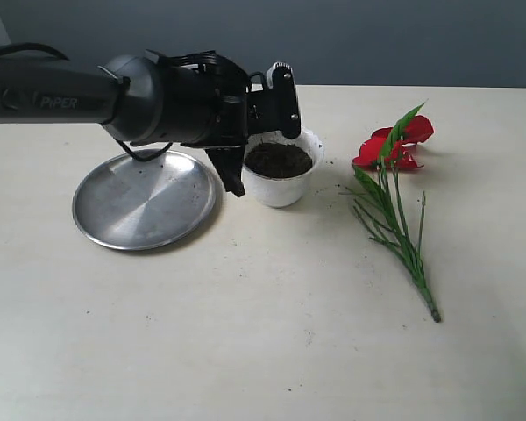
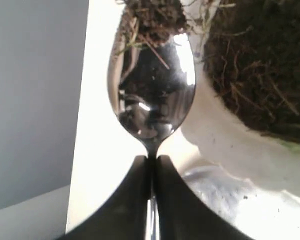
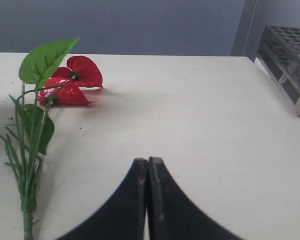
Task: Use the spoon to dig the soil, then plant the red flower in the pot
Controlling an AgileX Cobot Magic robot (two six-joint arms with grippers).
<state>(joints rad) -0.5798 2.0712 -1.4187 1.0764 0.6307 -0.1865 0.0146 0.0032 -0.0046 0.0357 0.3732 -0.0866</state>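
My left gripper is shut on the thin handle of the shiny silver spoon. A clump of dark fibrous soil sits on the spoon's tip. The spoon is just beside the rim of the white pot, which holds more soil. In the exterior view the left arm hangs over the pot and its soil; the spoon is hidden there. The red flower lies flat on the table to the right of the pot. My right gripper is shut and empty, well away from the flower.
A round steel plate lies left of the pot, partly under the left arm. Crumbs of soil dot the table around the pot. A rack stands at the table's edge in the right wrist view.
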